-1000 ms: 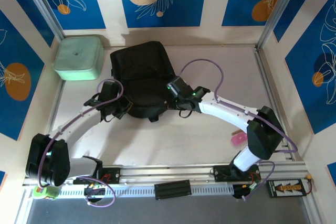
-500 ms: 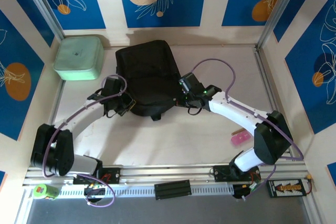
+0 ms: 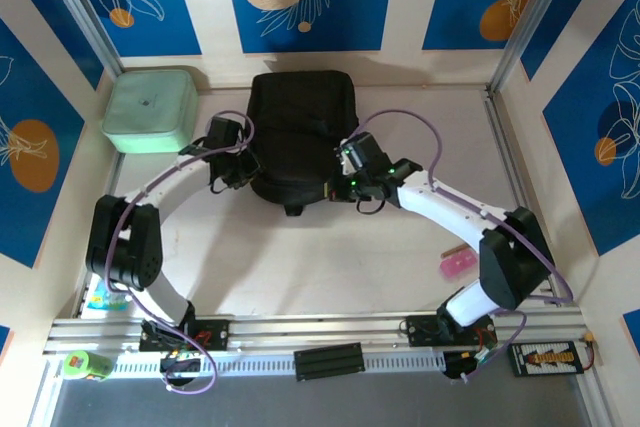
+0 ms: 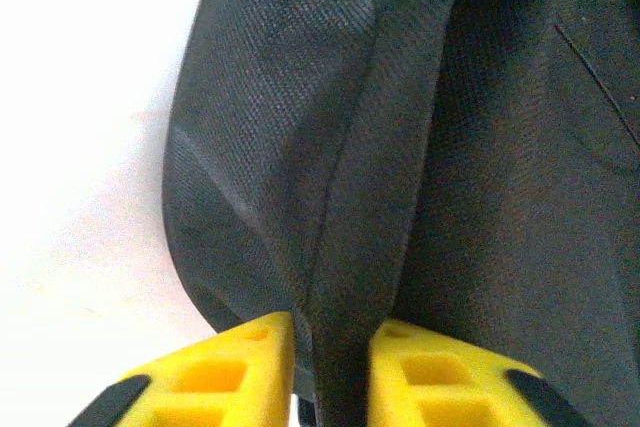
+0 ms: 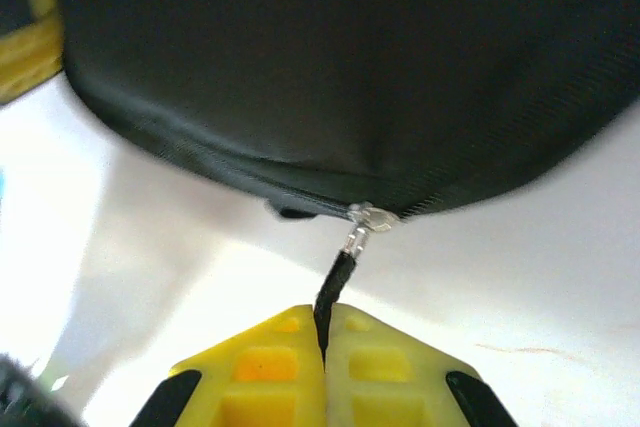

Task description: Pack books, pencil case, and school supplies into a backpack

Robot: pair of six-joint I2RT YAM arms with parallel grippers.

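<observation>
The black backpack (image 3: 298, 132) lies at the back middle of the table. My left gripper (image 3: 240, 160) is at its left edge, shut on a fold of the backpack fabric (image 4: 345, 277) held between the yellow fingers (image 4: 235, 367). My right gripper (image 3: 340, 175) is at the backpack's lower right edge, shut on the black zipper pull cord (image 5: 333, 292), which leads up to the metal slider (image 5: 368, 219) on the backpack's zipper seam. The backpack (image 5: 340, 77) spans the upper part of the right wrist view. The books are out of view.
A mint-green square box (image 3: 150, 109) stands at the back left. A pink item (image 3: 455, 265) lies near the right arm's base, and a green and yellow object (image 3: 85, 364) sits at the near left corner. Bare tabletop (image 3: 320, 267) stretches in front of the backpack.
Both grippers and the backpack have moved toward the back of the table. The backpack has turned from tilted to squarer, and the left arm has swung inward.
</observation>
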